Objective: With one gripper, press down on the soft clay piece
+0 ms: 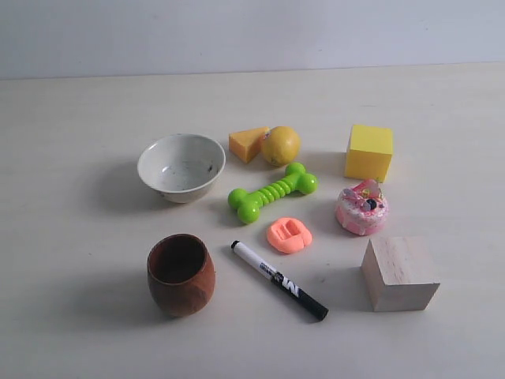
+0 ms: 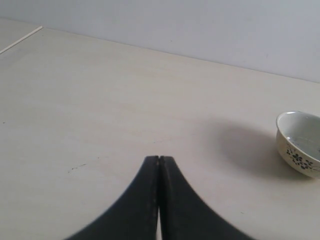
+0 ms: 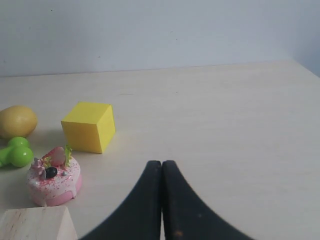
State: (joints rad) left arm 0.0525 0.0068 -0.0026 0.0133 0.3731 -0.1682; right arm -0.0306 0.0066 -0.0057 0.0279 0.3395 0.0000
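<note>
Fingers of the left gripper (image 2: 159, 159) are pressing together, empty, over the bare table (image 2: 100, 100), with a white bowl (image 2: 299, 142) standing farther off. The right gripper (image 3: 161, 162) is likewise holding its fingers closed on nothing, with a wooden block (image 3: 35, 222), a pink cake (image 3: 54, 182) and a yellow cube (image 3: 89, 126) lying beyond it. In the exterior view a brown cup (image 1: 181, 274) is standing nearest, with a marker (image 1: 278, 279) lying diagonally beside it and the block sitting off to the right. Just behind the marker's white end the soft clay piece (image 1: 289, 235) is lying flat on the table, a salmon-orange disc with a squarish dent on top, touching nothing. It is sitting between the marker and a green bone toy (image 1: 272, 192), with the cake near its right. Farthest back a cheese wedge (image 1: 248, 143) is touching a lemon (image 1: 281, 145).
</note>
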